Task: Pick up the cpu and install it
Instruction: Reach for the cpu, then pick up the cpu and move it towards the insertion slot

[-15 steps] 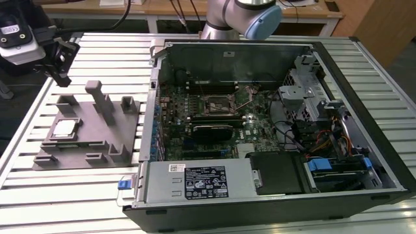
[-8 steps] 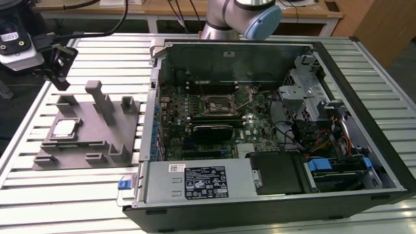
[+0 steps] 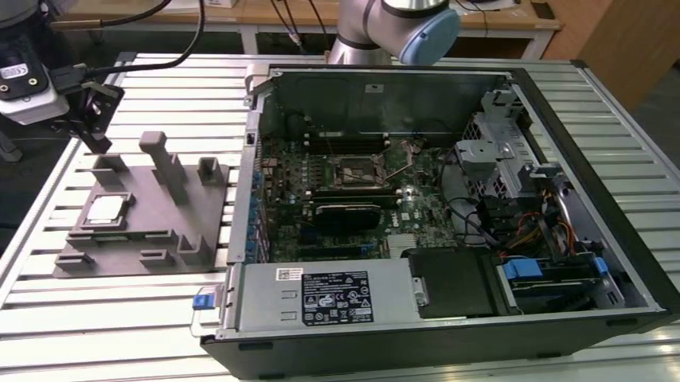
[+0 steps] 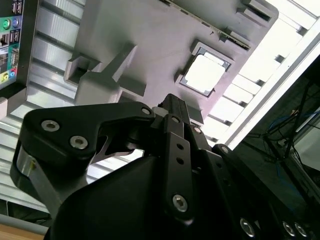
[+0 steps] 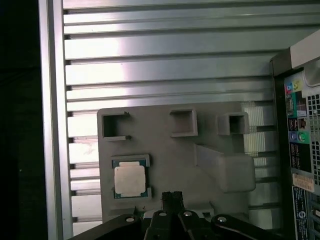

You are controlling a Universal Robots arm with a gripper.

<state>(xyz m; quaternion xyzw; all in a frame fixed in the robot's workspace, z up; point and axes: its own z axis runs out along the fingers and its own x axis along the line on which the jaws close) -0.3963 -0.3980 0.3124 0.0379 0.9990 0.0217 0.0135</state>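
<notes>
I see the cpu (image 3: 104, 210) lying flat in a grey holder (image 3: 159, 243) on the counter (image 3: 64, 318), left-middle of the exterior view. My fingers (image 3: 100, 143) hang higher in that frame, clenched on nothing.

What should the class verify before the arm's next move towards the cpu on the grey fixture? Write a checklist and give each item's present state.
1. The cpu lies flat in its pocket on the grey fixture: ok.
2. Nothing covers the cpu's metal top: ok.
3. The gripper hangs over the fixture, apart from the cpu: ok.
4. The computer case lies open, with the motherboard exposed: ok.
5. The socket is empty and ready for the chip: cannot tell.
</notes>
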